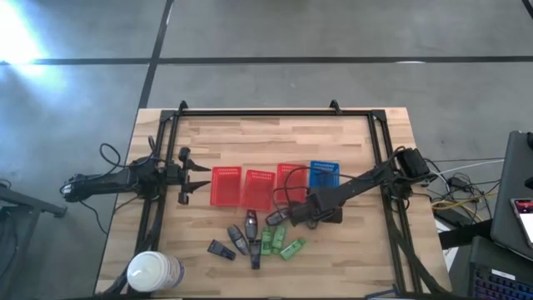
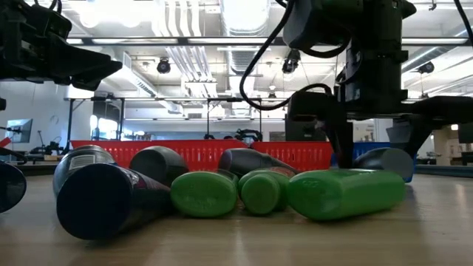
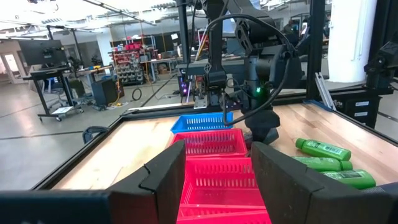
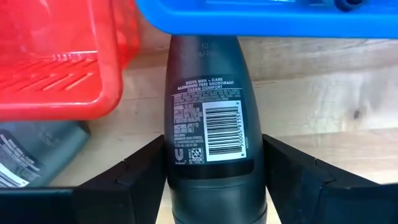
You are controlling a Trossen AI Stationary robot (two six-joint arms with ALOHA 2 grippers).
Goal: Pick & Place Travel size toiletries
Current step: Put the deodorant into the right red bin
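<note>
Right now a dark, rounded plastic deodorant bottle with a barcode label lies on the wooden plank counter, its far end at the blue mesh basket's rim, with a red mesh basket beside it. Right gripper straddles it, fingers part open, just beside its flanks; contact unclear. More dark and glossy green bottles cluster nearby. Left gripper hovers by the red baskets, fingers part open, empty.
</note>
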